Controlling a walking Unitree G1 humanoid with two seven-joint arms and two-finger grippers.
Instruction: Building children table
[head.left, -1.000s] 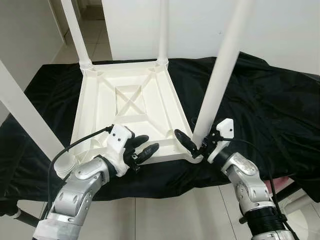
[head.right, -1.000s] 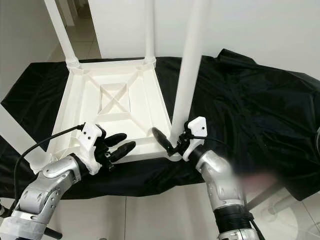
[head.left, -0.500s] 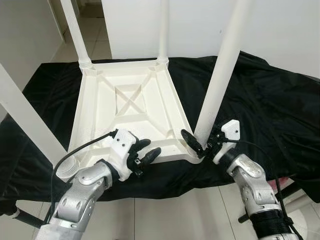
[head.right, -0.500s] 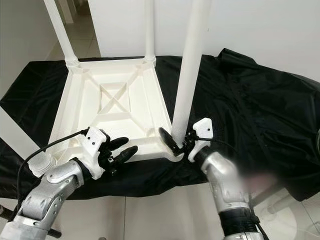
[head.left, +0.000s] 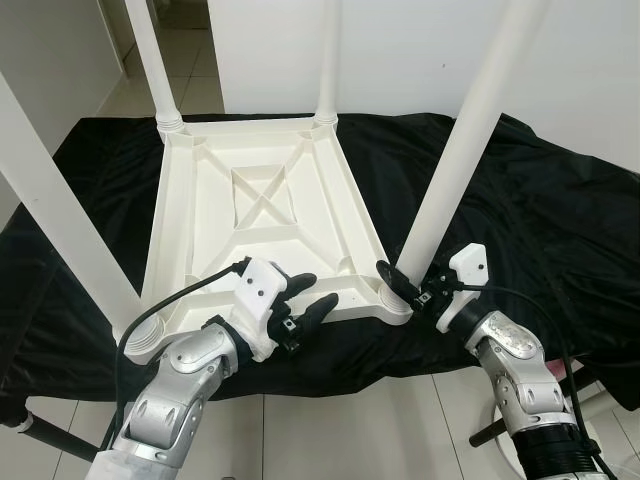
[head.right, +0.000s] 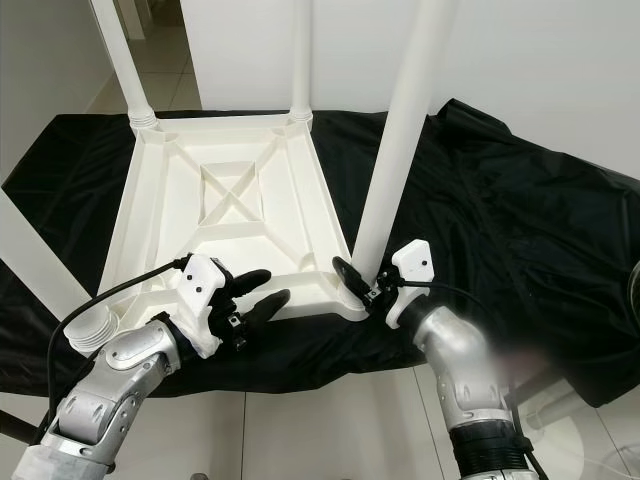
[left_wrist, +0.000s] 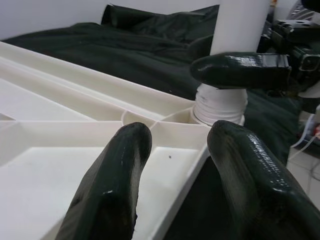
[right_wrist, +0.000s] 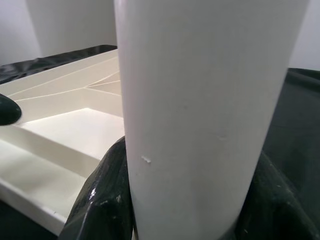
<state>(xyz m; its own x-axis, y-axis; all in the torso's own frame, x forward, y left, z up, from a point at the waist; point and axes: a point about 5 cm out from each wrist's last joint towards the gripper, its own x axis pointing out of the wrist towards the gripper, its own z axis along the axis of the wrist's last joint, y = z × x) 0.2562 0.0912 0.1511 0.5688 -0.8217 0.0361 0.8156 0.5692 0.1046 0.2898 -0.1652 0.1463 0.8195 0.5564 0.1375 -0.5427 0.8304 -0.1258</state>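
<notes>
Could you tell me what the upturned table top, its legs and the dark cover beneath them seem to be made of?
Table top: apparently moulded white plastic, matt; its underside shows cast ribs and a cross brace.
Legs, such as the near right leg: smooth white tubes, probably the same plastic, with a ribbed threaded collar at the base.
Cover: thin black fabric, slightly glossy, perhaps nylon; it wrinkles and catches light.

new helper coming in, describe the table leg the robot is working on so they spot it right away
A white table top lies upside down on black cloth, four white legs pointing up. The leg stands at the near right corner. Unlike the others, it has the right gripper clasped around its base.
</notes>
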